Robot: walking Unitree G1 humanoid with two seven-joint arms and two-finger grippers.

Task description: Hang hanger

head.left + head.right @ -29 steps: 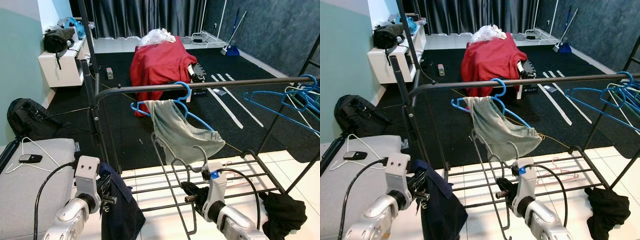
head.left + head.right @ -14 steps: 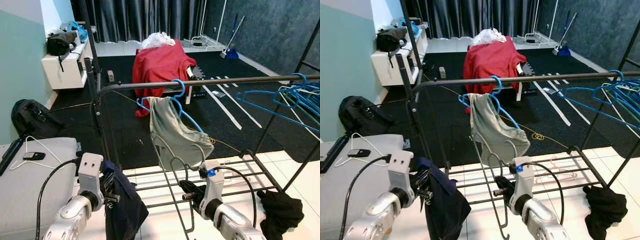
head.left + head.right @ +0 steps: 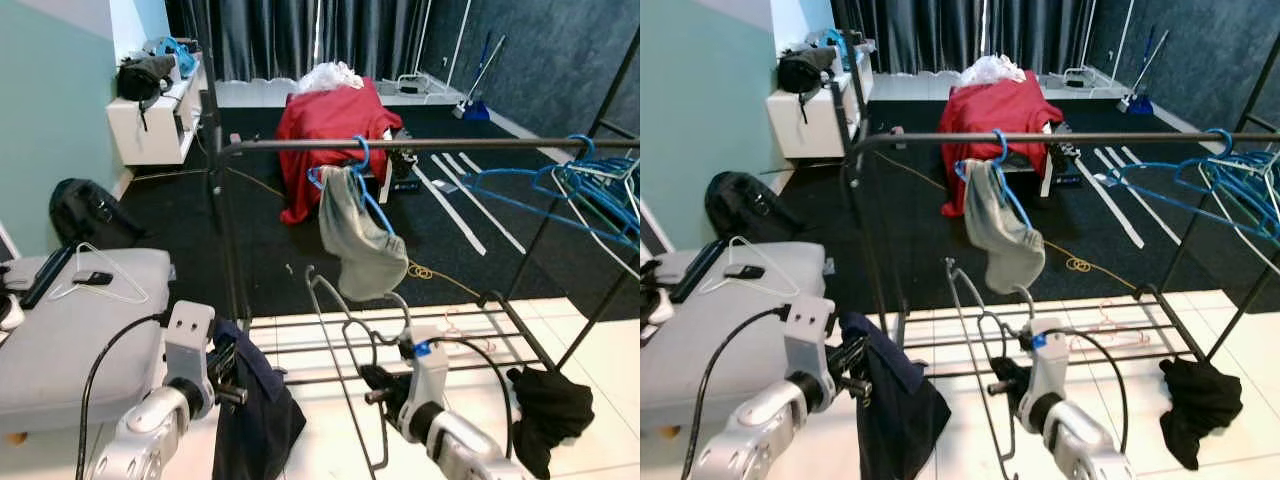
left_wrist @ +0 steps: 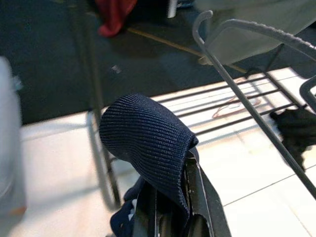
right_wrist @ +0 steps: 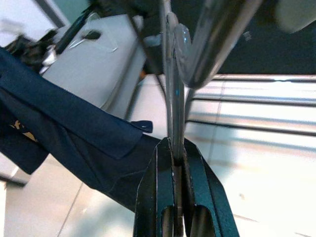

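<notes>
Left gripper (image 4: pixel 168 217) low at front, fingers (image 4: pixel 197 197) clenched on dark garment (image 3: pixel 250 410). Right gripper (image 5: pixel 175 173) beside it, fingers (image 5: pixel 160 182) pinching grey hanger (image 3: pixel 345 340), held upright below rail (image 3: pixel 420 144). Farther along rail: blue hanger (image 3: pixel 360 175) with grey cloth (image 3: pixel 360 240), more blue hangers (image 3: pixel 560 185) at right end.

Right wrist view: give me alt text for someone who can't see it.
The right tool is shut on a grey metal hanger, whose wire runs up from between its black fingers. Beside it hangs a dark navy garment, over white floor tiles, with a grey cushion behind.
</notes>
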